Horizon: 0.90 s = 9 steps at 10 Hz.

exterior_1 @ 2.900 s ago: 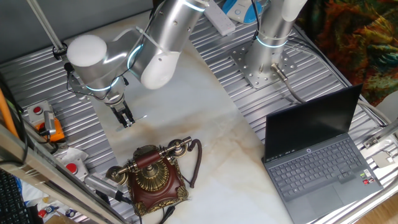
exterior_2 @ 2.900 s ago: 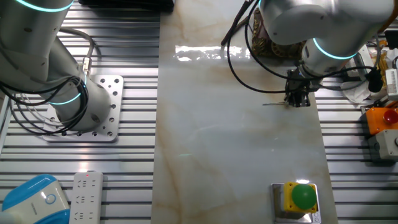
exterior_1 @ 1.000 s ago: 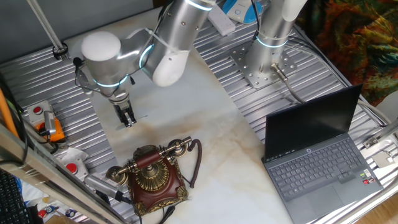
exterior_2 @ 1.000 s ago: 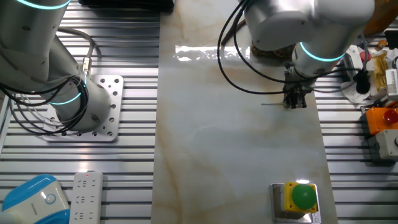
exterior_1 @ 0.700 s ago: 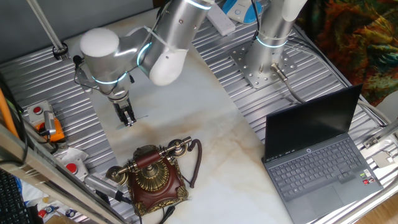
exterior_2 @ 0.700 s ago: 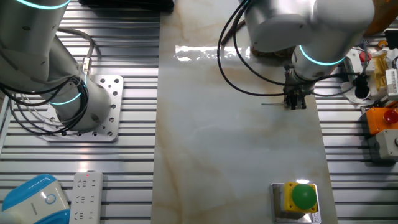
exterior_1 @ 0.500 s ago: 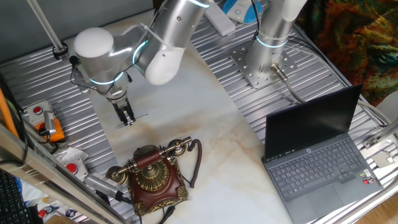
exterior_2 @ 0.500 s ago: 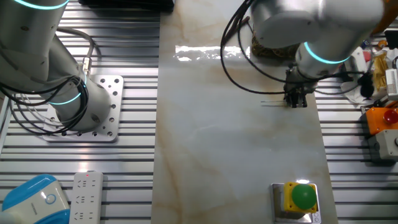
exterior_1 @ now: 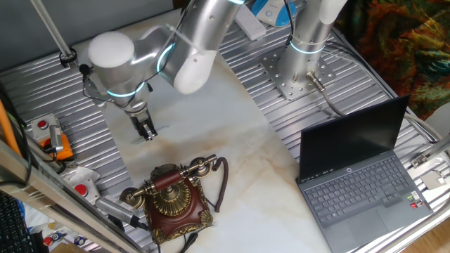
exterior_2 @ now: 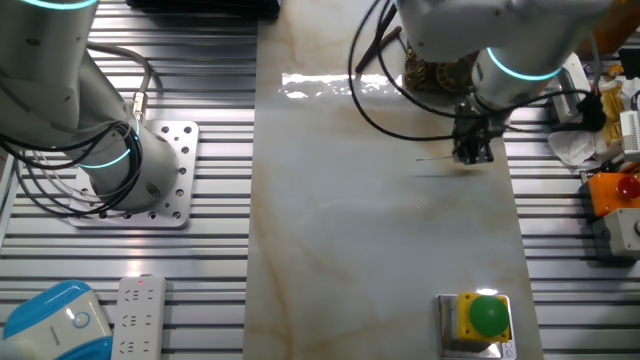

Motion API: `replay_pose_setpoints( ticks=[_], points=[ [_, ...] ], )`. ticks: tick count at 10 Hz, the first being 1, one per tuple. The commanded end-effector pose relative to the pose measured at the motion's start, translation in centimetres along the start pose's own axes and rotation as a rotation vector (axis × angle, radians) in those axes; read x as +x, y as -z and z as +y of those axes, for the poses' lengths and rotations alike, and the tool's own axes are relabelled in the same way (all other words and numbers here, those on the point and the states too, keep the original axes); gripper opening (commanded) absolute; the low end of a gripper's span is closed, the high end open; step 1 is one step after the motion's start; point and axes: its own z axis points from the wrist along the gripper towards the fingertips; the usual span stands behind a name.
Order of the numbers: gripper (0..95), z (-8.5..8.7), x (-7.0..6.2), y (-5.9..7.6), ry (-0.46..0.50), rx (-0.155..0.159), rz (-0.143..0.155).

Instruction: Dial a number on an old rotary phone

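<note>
Looking through one fixed view, I am seeing the hand (exterior_1: 147,133) hanging over the marble surface (exterior_1: 211,133), fingers nearly together around a thin pin, with the old rotary phone (exterior_1: 171,195) sitting apart from it, near the surface's front edge, and a laptop (exterior_1: 362,176) lying open on the far side. Switching to the other fixed view, I am finding the hand (exterior_2: 470,152) pointing down, the pin sticking out sideways, and only part of the phone's brass-trimmed back and its brown cord showing behind the arm.

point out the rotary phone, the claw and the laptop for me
rotary phone (exterior_1: 171,199), one fixed view, on the brass dial at the front of the body
claw (exterior_1: 148,134), one fixed view, midway between the fingertips, above the marble tabletop
laptop (exterior_1: 364,197), one fixed view, on the keyboard deck
</note>
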Motion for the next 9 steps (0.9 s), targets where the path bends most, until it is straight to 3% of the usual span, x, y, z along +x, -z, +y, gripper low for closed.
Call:
replay_pose_setpoints(
  ticks=[1,4,7,9],
  points=[
    [0.0,0.4,0.0,0.4,0.046,0.009,0.009],
    [0.0,1.3,0.8,1.6,0.200,0.048,0.030],
    [0.0,1.2,1.3,1.9,0.257,0.044,0.039],
    [0.0,1.2,1.3,1.9,0.337,0.042,0.066]
  ],
)
